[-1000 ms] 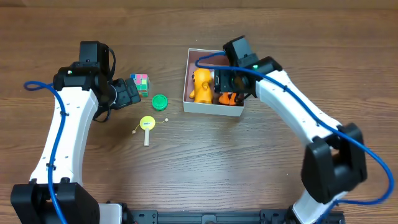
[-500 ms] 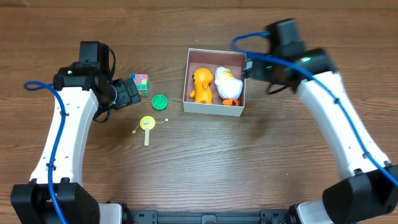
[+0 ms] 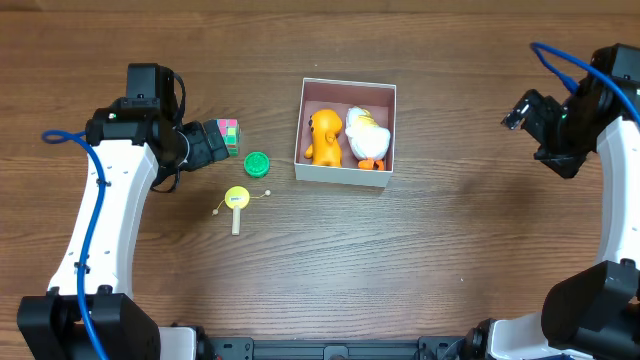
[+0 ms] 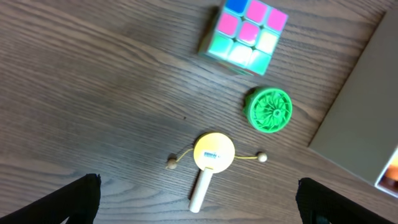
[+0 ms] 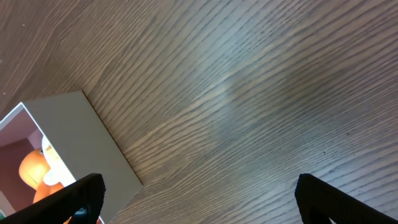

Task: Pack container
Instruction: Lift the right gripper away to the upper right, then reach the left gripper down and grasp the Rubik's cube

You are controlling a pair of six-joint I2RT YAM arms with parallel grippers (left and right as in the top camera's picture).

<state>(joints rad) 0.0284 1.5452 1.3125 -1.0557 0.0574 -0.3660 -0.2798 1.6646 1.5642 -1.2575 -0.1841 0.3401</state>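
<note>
Left gripper [image 3: 212,143] and right gripper [image 3: 524,110], each with fingers wide apart (nothing between them).

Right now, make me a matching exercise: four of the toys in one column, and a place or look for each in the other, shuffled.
1 cube
2 green disc
3 yellow rattle
4 orange toy

A inside the container
B beside the left arm's fingers
C outside, nearest the container
D lying flat, stick handle

Pairs: 1-B, 2-C, 3-D, 4-A

Overhead straight down; closer wrist views both catch container [image 3: 340,176].
</note>
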